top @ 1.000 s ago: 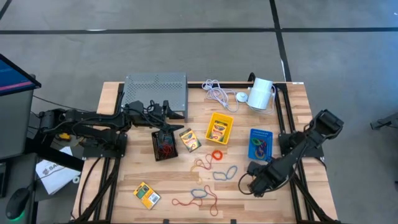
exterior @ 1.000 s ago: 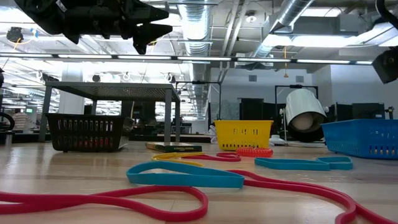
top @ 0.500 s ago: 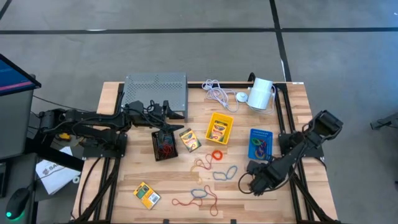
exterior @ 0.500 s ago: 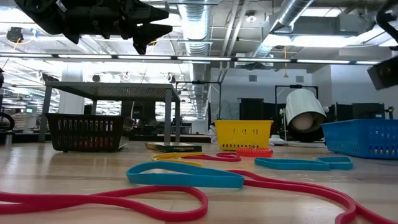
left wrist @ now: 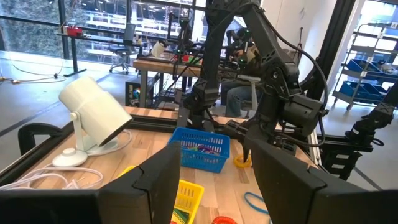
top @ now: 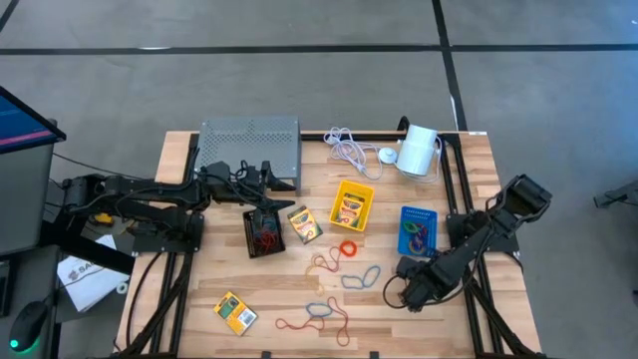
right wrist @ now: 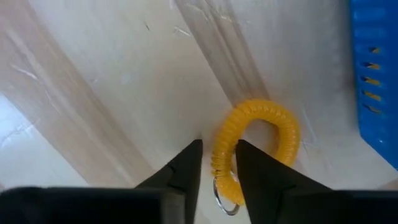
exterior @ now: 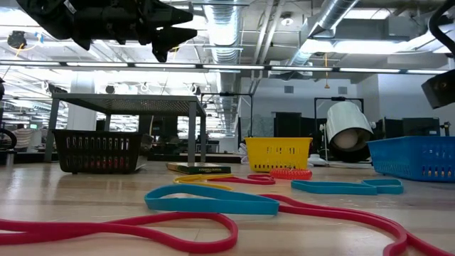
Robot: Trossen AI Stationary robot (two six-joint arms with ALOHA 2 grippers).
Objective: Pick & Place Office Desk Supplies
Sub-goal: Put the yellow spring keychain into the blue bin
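Right pincer (right wrist: pixel 218 165) we see low over the wooden table (right wrist: pixel 112 93), its fingers still open around a yellow coiled plastic loop (right wrist: pixel 255 146) beside the blue mesh bin (right wrist: pixel 376 74); left pincer (left wrist: pixel 211 180) hangs open above the black bin (top: pixel 262 232).

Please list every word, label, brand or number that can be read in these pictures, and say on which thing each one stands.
No text reads clearly in any view.
Crayon box in the yellow bin: print too small to read.
Two crayon boxes on the table: print too small to read.
White paper beside the table: dark letters, cut off and unreadable.
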